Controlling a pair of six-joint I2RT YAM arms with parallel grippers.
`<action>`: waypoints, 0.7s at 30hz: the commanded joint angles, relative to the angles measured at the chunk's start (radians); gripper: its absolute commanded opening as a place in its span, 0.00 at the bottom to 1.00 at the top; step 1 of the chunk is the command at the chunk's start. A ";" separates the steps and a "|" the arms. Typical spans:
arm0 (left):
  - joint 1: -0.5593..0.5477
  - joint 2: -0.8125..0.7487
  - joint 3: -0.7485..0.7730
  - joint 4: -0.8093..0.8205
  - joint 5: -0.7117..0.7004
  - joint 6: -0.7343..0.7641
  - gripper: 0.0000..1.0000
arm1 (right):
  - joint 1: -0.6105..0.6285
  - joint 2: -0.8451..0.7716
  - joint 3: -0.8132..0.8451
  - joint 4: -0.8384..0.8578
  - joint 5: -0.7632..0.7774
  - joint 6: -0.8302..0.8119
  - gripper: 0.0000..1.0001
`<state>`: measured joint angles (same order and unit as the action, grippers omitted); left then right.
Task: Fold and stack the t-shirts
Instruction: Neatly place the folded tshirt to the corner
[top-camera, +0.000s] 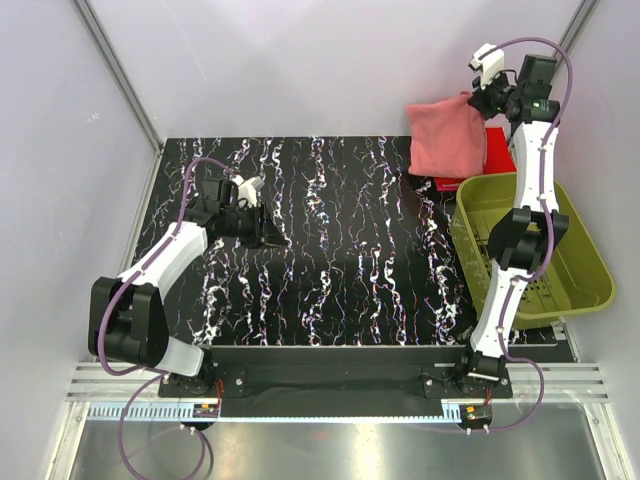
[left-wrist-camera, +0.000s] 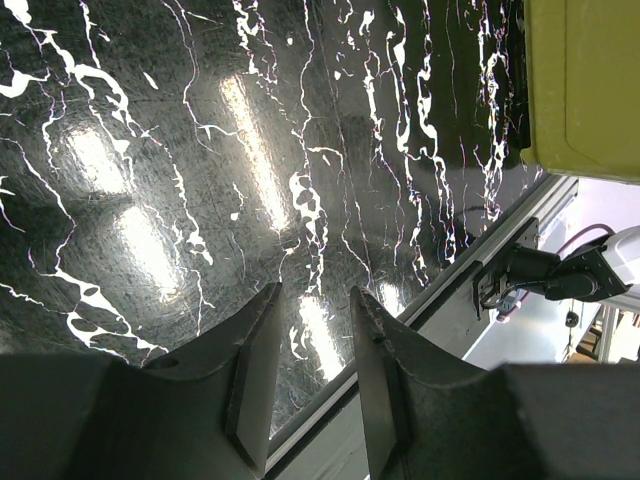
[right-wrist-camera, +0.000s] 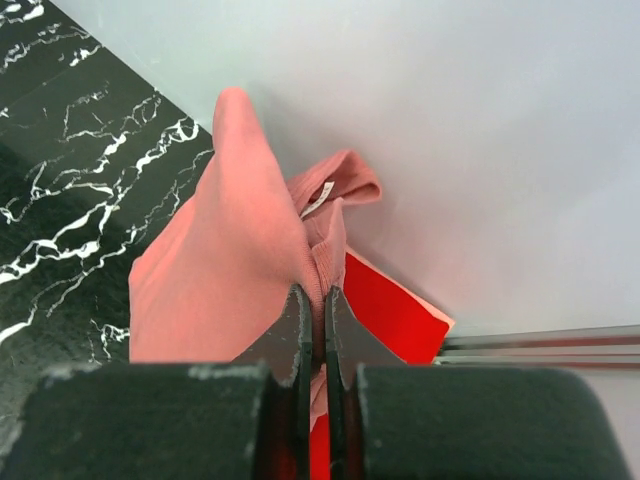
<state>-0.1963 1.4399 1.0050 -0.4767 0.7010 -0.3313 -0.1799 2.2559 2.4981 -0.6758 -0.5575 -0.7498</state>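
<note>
The right gripper is pinched almost closed on a fold of the pink shirt, holding it up over the far right corner of the surface. The cloth hangs limp from the grip, so I judge it light, soft and without stiffness. It will sag and swing wherever it is unsupported, and a thin pinch could slip. A hold on a hem, shoulder seam or the collar band should be firmer than one on loose mid-panel cloth.

The pink shirt is plain salmon and folded into a mostly smooth rectangle, with a white label showing at the neck. Under it the red shirt lies flat and is brighter, just beside the basket.

The left gripper hovers over bare surface, its jaws a little apart and holding nothing.
</note>
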 joint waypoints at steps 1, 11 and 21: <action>-0.002 -0.036 -0.002 0.032 0.040 0.020 0.38 | -0.016 -0.007 0.050 0.036 0.010 -0.057 0.00; -0.002 -0.021 -0.005 0.039 0.060 0.011 0.38 | -0.138 0.112 0.117 0.110 -0.013 -0.046 0.00; -0.002 -0.004 -0.009 0.030 0.038 0.020 0.38 | -0.181 0.321 0.194 0.361 -0.048 0.093 0.00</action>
<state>-0.1963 1.4403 1.0035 -0.4732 0.7300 -0.3305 -0.3729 2.5572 2.6221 -0.4797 -0.5621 -0.7315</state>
